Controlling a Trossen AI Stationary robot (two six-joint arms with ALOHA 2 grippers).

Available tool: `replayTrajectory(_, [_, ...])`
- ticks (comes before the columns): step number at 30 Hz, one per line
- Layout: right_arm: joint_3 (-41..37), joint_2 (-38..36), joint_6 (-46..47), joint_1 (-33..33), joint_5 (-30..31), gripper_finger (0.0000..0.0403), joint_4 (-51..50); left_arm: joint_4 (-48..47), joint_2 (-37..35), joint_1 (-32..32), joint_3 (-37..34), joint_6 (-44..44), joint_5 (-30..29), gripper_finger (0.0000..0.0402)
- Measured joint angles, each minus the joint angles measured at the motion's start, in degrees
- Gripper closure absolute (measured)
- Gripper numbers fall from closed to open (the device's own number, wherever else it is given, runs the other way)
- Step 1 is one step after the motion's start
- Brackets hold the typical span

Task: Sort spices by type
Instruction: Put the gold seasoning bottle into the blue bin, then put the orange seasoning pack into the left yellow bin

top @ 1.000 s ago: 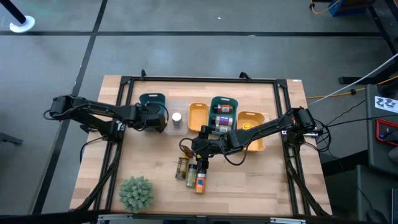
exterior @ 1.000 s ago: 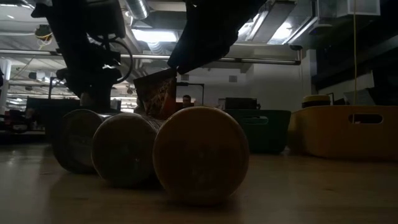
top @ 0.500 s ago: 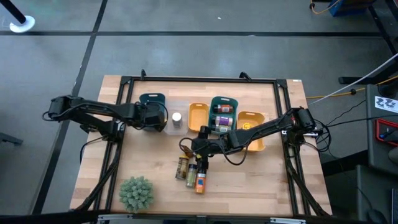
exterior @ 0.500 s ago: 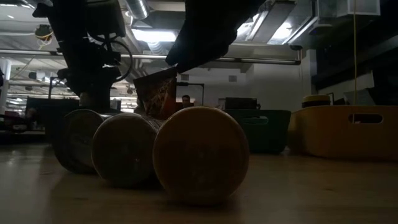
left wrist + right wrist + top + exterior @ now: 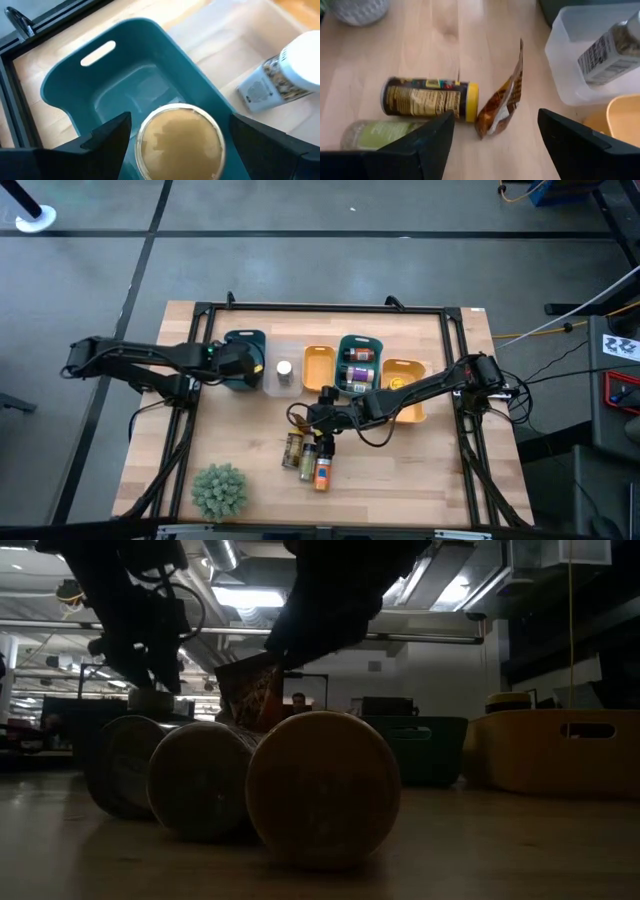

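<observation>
A: Where's the right gripper (image 5: 492,150)?

B: Low over mid-table, fingers spread, nothing between them. The packet (image 5: 502,100) lies just ahead, standing on its edge beside the yellow-lidded jar (image 5: 427,100), which lies on its side. A green-filled jar (image 5: 380,135) lies next to that one.

A: How would the packet handle?

B: Light and soft, I'd judge. It's a thin foil-like pouch, so it will crumple and could slip if pinched at the bulging middle. The flat sealed top edge looks like the better hold. Pressing down could flop it over.

A: And the jars?

B: Stiff, round and probably smooth. Lying down, they roll, so I'd take one across the body near its middle, jaws square to its length. The high view shows three lying together (image 5: 308,455) below the gripper, so a nudge may set the neighbours rolling.

A: The left gripper (image 5: 175,145)?

B: Over the teal tray (image 5: 65,85) at the back left, fingers spread either side of a tan-lidded jar (image 5: 180,140) that stands in the tray. Not gripped, as far as I can see. A white-capped bottle (image 5: 280,75) stands in the clear tray (image 5: 235,35) alongside.
</observation>
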Motion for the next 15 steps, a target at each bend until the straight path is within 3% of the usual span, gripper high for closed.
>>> replayTrajectory(9, [0.0, 4.4, 0.0, 0.0, -0.9, 0.0116, 4.8, 0.1, -7.4, 0.0, 0.0, 0.0, 0.0, 0.0084])
replayTrajectory(15, [0.0, 6.9, 0.0, 0.0, 1.9, 0.0119, 8.5, 0.2, -10.5, -0.2, 0.0, -0.1, 0.2, 0.0084])
